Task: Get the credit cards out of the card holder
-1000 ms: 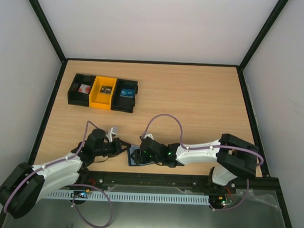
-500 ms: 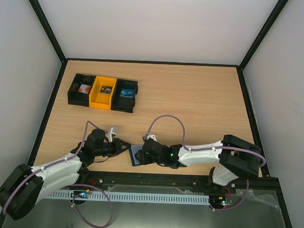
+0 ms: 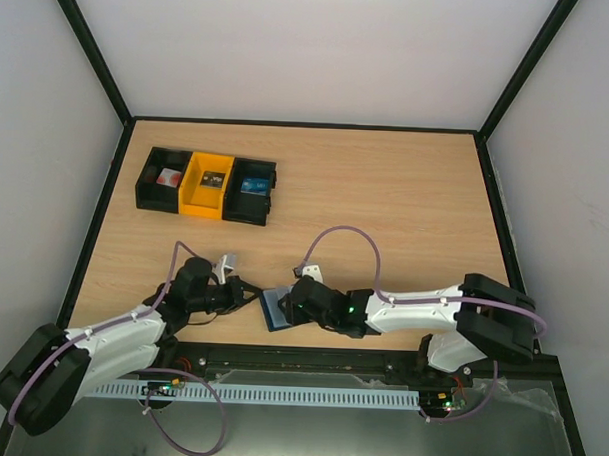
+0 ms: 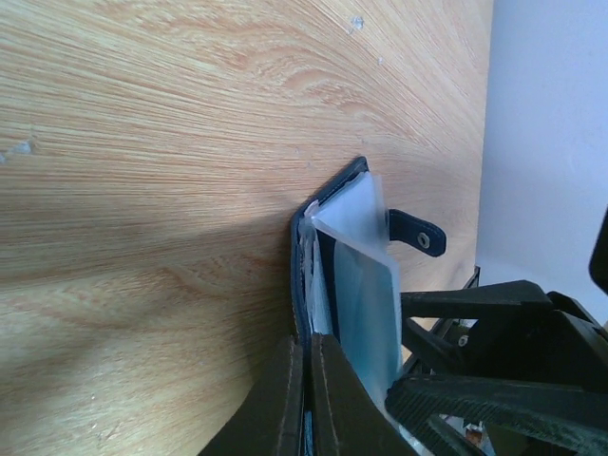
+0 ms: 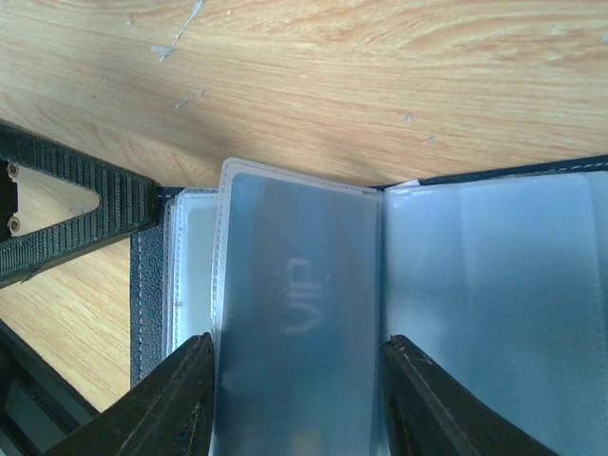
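Note:
The card holder (image 3: 274, 309) lies open near the table's front edge, its dark cover (image 4: 300, 275) standing on edge and its closing tab (image 4: 418, 233) pointing away. My left gripper (image 3: 254, 297) (image 4: 306, 344) is shut on that cover. A bluish credit card (image 5: 299, 285) marked VIP sits in a clear sleeve that is lifted from the holder (image 5: 147, 285). My right gripper (image 3: 287, 305) (image 5: 298, 342) straddles this sleeve, one fingertip against each long edge. The same card (image 4: 370, 294) shows edge-on in the left wrist view. More clear sleeves (image 5: 494, 304) lie to the right.
Two black bins and a yellow one (image 3: 206, 185) stand in a row at the far left of the table, with small items inside. The black frame rail (image 3: 310, 360) runs just in front of the card holder at the near edge.
The right gripper's jaws have narrowed onto the card sleeve, and the right arm's elbow has swung to the right. The left gripper stays clamped on the cover.

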{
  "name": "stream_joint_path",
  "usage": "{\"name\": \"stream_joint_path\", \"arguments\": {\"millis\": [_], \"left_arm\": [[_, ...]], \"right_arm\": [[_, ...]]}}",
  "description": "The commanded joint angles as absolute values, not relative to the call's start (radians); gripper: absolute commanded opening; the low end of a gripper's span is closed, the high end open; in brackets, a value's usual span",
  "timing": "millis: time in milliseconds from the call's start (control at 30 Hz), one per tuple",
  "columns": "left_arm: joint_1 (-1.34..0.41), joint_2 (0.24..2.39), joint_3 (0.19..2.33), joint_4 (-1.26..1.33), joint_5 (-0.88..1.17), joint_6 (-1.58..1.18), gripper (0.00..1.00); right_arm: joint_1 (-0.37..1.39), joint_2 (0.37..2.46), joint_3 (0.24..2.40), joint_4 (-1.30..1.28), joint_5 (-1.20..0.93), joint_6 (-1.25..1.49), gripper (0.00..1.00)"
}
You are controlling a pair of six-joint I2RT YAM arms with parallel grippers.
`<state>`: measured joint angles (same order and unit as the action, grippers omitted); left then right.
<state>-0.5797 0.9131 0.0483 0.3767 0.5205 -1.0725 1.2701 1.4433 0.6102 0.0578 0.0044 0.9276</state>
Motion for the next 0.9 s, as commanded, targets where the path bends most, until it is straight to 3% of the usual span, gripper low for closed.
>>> {"name": "stream_joint_path", "arguments": {"millis": [0, 433, 867], "left_arm": [[-0.581, 0.946, 0.070, 0.413, 0.542, -1.050, 0.03], [-0.582, 1.004, 0.105, 0.398, 0.549, -1.003, 0.03], [-0.561, 0.945, 0.215, 0.100, 0.405, -0.884, 0.03]], "right_arm": [[1.273, 1.400, 0.605, -0.020, 0.098, 0.931, 0.45], [1.272, 1.298, 0.571, -0.179, 0.252, 0.959, 0.37], [1.268, 1.290, 0.559, -0.152, 0.243, 0.951, 0.33]]}}
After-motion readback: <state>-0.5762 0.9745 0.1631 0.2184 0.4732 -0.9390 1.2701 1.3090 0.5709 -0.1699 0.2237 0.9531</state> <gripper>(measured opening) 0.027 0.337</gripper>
